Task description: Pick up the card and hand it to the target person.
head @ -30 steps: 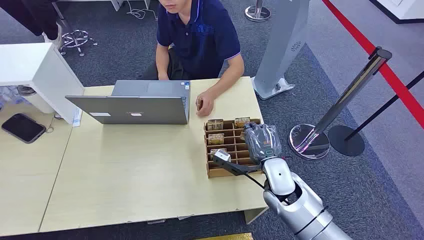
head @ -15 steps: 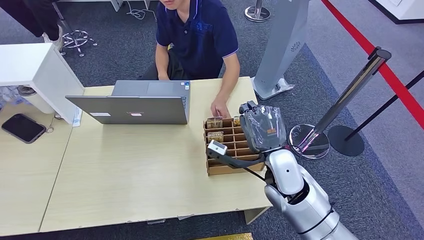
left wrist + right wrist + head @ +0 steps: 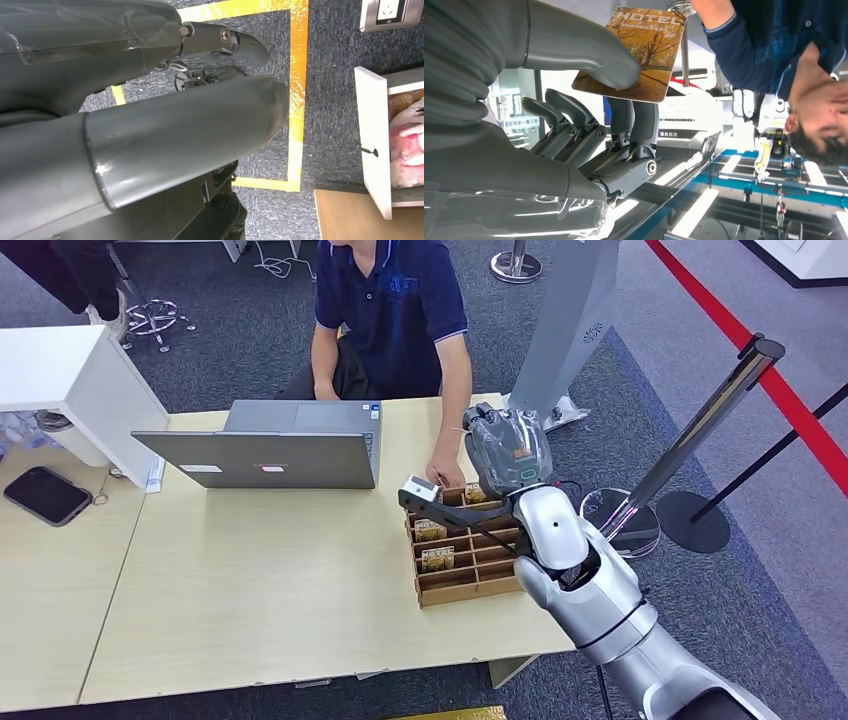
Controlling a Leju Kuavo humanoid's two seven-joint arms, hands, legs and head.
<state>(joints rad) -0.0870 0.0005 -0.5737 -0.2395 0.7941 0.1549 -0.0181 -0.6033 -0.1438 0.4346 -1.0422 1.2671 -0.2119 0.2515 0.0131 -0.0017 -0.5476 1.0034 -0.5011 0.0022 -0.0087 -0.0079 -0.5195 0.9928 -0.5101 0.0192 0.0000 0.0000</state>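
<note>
Right hand [image 3: 574,90] pinches the card [image 3: 634,52] (autumn trees, "HOTEL" printed on it) between thumb and fingers, raised near the person [image 3: 395,310]; left hand's [image 3: 150,125] grip is unclear.

card [image 3: 639,52]: printed with an autumn tree scene in orange and yellow, the word HOTEL across one end; corners rounded
state: pinched between the thumb and darker fingers of the right hand [image 3: 505,450]
pose: flat face toward the wrist camera, lifted off the table
place: above the far right part of the table, over the far edge of the cardboard card tray, near the seated person [image 3: 395,315]
</note>
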